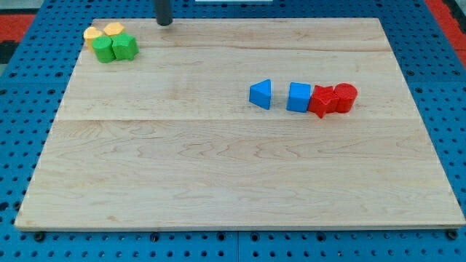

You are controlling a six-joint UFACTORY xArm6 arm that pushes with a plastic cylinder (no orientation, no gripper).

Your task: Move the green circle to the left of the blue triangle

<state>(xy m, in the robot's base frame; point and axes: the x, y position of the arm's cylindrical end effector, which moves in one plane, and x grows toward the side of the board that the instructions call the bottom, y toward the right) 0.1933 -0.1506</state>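
The green circle sits near the board's top left corner, touching a green star-like block on its right. The blue triangle lies right of the board's middle. My tip is at the top edge of the board, right of and slightly above the green blocks, apart from them.
Two yellow blocks sit just above the green ones. A blue cube stands right of the triangle, followed by a red star-like block and a red cylinder. The wooden board lies on a blue pegboard.
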